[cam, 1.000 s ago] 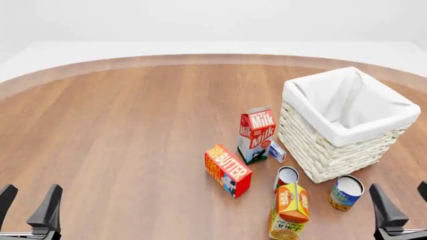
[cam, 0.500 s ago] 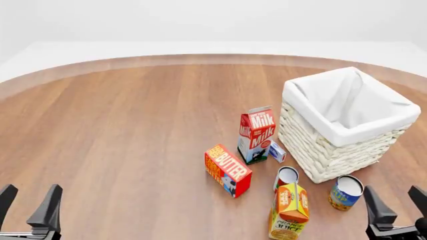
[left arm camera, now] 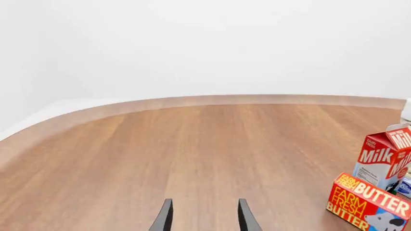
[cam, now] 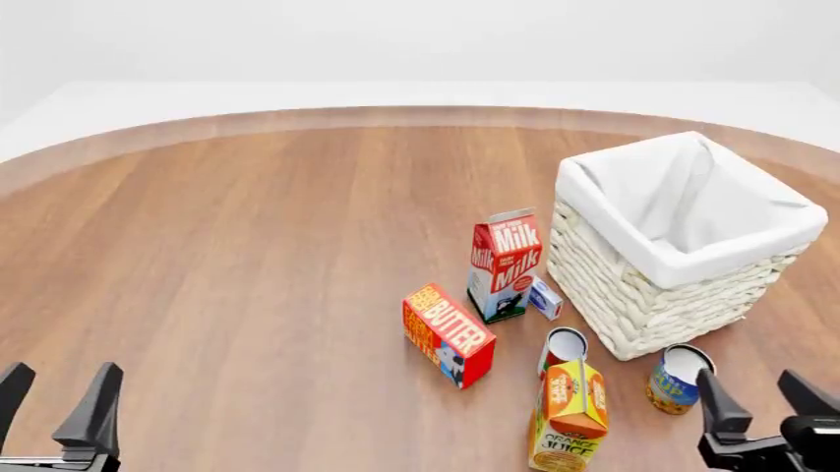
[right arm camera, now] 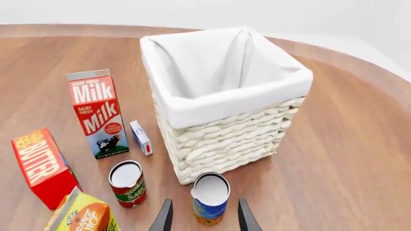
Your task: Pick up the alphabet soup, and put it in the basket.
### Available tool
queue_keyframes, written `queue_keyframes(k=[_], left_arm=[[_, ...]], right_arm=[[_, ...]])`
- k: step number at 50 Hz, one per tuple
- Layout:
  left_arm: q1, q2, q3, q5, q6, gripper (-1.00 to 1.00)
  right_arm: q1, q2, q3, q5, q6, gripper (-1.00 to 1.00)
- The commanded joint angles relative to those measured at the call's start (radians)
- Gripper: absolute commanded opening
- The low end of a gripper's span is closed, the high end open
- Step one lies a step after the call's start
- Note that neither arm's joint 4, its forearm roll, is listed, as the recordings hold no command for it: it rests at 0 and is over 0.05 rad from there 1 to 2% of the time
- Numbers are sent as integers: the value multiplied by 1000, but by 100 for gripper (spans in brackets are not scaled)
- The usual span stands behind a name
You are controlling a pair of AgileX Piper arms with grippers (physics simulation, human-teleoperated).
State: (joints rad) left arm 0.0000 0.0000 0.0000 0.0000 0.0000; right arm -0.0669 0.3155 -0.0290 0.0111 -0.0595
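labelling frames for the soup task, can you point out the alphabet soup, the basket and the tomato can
alphabet soup (right arm camera: 211, 190): right wrist view, on its silver top.
basket (right arm camera: 231, 137): right wrist view, on the woven front wall.
tomato can (right arm camera: 126, 185): right wrist view, on its red label.

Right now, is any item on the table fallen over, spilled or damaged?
Nothing stands out. The alphabet soup, the red can, the milk carton and the juice carton all stand upright. The butter box looks intact, and the basket sits level.
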Motion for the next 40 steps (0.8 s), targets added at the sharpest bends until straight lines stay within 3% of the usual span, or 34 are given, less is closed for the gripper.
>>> queue_keyframes(k=[1,22,23,30,31,40], left_arm=[[0,0,0,0,0,100],[0,0,0,0,0,100],[0,0,0,0,0,100],[0,0,0,0,0,100],[0,0,0,0,0,100],[0,0,0,0,0,100]], right_arm=[[-9,50,28,-56,6,100],[-16,186,29,-177,0,100],[-16,254,29,-239,11,100],[-14,287,29,-268,14,100],[-7,355,29,-321,19,100],[-22,403,29,-359,15,100]])
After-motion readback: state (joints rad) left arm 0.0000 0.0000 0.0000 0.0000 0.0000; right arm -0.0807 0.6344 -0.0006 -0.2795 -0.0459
